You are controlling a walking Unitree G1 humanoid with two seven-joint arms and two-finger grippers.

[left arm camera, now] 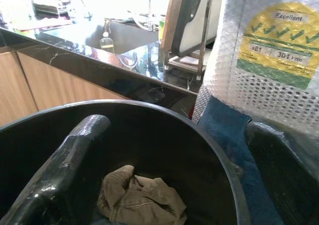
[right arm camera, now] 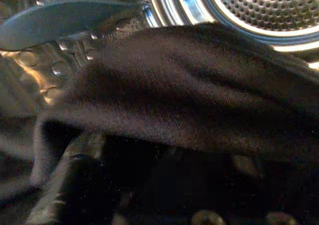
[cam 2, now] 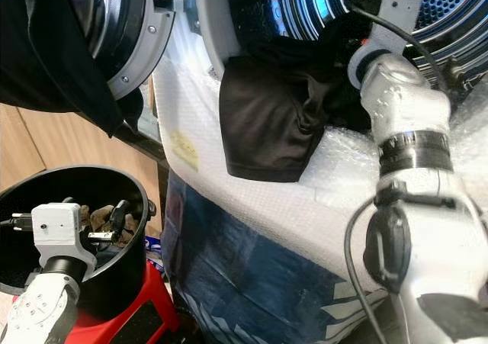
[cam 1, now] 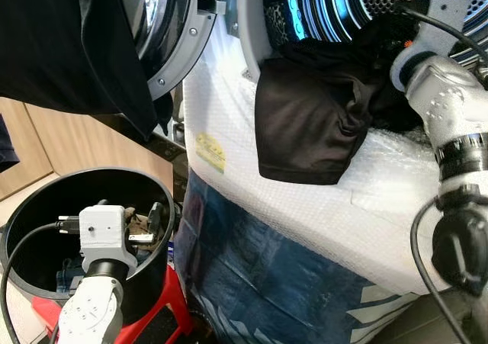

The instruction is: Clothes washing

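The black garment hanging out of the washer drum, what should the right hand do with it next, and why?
Probably push it deeper into the drum. The black garment drapes over the door rim onto the bubble-wrapped front, and the right hand is already inside the drum under dark cloth, so the hanging part would block the door.

Black garment (cam 1: 309, 123) draped over washer drum (cam 1: 358, 8) rim.
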